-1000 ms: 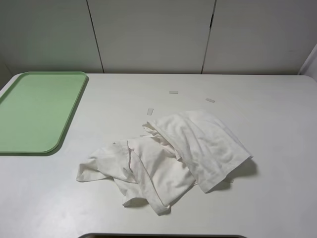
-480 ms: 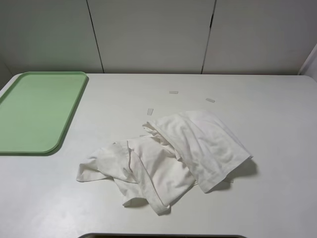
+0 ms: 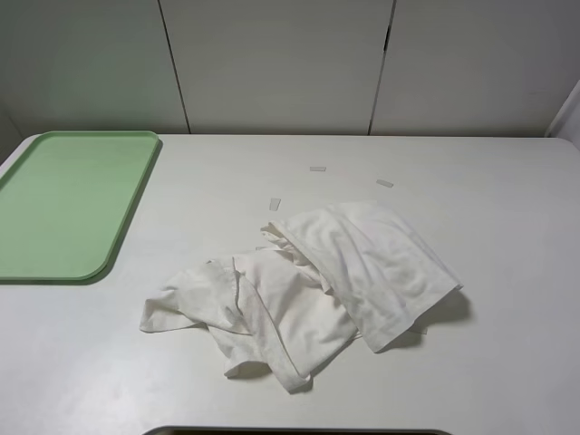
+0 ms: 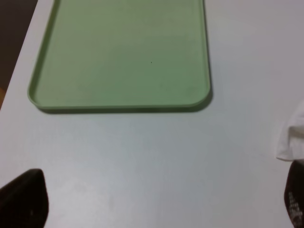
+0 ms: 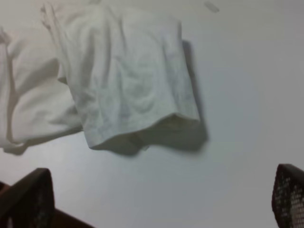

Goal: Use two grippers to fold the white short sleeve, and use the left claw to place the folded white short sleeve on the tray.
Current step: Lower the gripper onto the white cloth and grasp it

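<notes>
Left claw [image 4: 159,202] jaws wide open, empty, over white worktop [image 3: 489,181] nr flat pale-green plastic tray [image 3: 68,204], far-left corner. Right claw [image 5: 159,199] wide open too, short of crumpled white cotton short sleeve [image 3: 308,290], mid-worktop.

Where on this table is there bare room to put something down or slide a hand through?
The green tray holds nothing. Bare table lies between the tray and the crumpled white shirt, right of the shirt, and at both near corners. Crowded: the middle under the shirt, and behind it, where three small tape strips lie.
</notes>
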